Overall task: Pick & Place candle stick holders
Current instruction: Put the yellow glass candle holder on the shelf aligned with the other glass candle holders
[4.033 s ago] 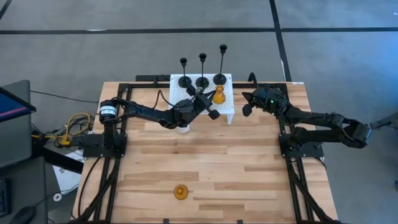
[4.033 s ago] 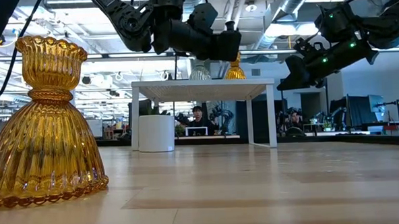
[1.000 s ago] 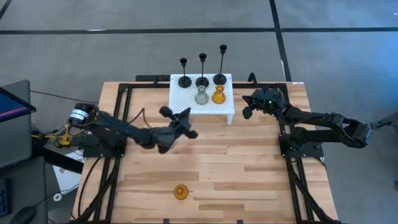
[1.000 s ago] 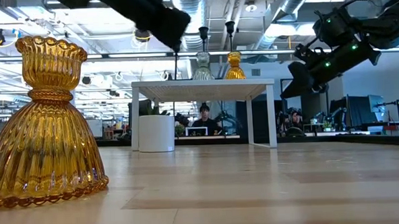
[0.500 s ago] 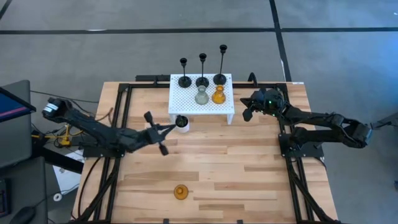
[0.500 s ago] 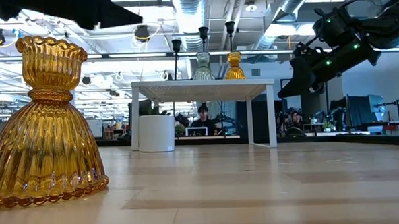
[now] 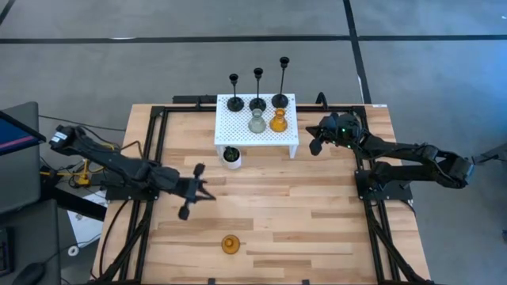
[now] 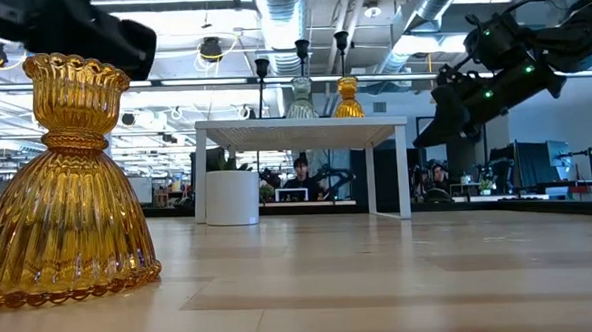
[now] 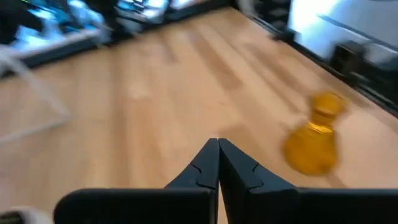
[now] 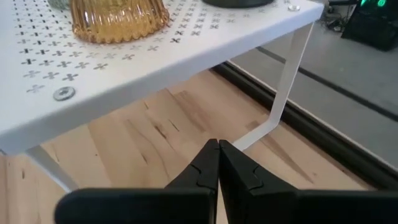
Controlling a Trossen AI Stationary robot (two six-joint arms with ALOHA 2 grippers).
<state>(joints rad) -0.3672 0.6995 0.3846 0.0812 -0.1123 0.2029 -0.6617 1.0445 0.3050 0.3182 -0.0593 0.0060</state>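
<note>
Three black candle stick holders (image 7: 258, 101) stand on their round bases along the far edge of a white perforated shelf (image 7: 238, 131). A clear one (image 7: 257, 123) and an amber one (image 7: 278, 122) stand in front of them. Another amber holder (image 7: 230, 245) stands upright on the table near the front edge, and fills the low view's left (image 8: 67, 186). My left gripper (image 7: 206, 195) is shut and holds nothing. It hangs over the table's left middle, and the amber holder (image 9: 314, 140) lies ahead of its fingers (image 9: 217, 152). My right gripper (image 7: 314, 142) is shut beside the shelf's right end.
A small white pot with a green plant (image 7: 231, 157) stands on the table at the shelf's near left corner. The shelf's legs (image 10: 283, 87) reach down to the wood just ahead of my right gripper. Black frame rails run along the table's left and right sides.
My left gripper has drawn back from in front of the shelf toward the table's left and near edges and has sunk. It has swung round from pointing toward the table's far right to pointing right. It has stayed shut with nothing in it. The pot it stood over now shows.
</note>
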